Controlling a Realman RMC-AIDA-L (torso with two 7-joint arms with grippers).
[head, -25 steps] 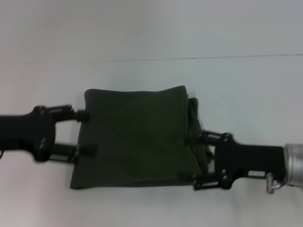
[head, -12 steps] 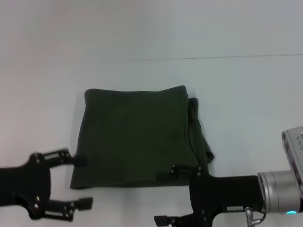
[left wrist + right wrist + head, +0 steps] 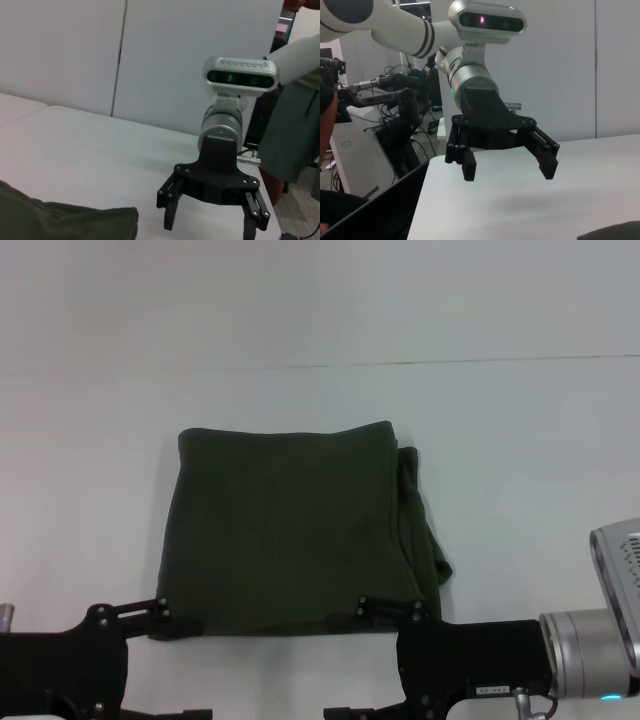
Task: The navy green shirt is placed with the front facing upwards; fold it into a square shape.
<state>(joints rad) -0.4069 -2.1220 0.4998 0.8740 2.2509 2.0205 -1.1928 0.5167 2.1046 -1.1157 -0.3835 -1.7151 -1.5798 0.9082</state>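
Observation:
The navy green shirt [image 3: 290, 530] lies folded into a rough square in the middle of the white table [image 3: 520, 460], plain green side up, with some layers bunched along its right edge. My left gripper [image 3: 195, 670] stands open just in front of the shirt's near left corner, touching nothing. My right gripper [image 3: 335, 665] is open too, just in front of the near right corner. The left wrist view shows the right gripper [image 3: 209, 227] open above the table beside a shirt corner [image 3: 65, 222]. The right wrist view shows the left gripper [image 3: 508, 172] open and empty.
A thin seam [image 3: 400, 363] crosses the table behind the shirt. A person [image 3: 295, 125] stands past the table's edge on the right side. Cabling and equipment [image 3: 395, 110] stand off the table's left edge.
Both grippers have drawn back from the shirt's left and right sides to the near edge of the table and are open. The shirt has stayed flat and folded.

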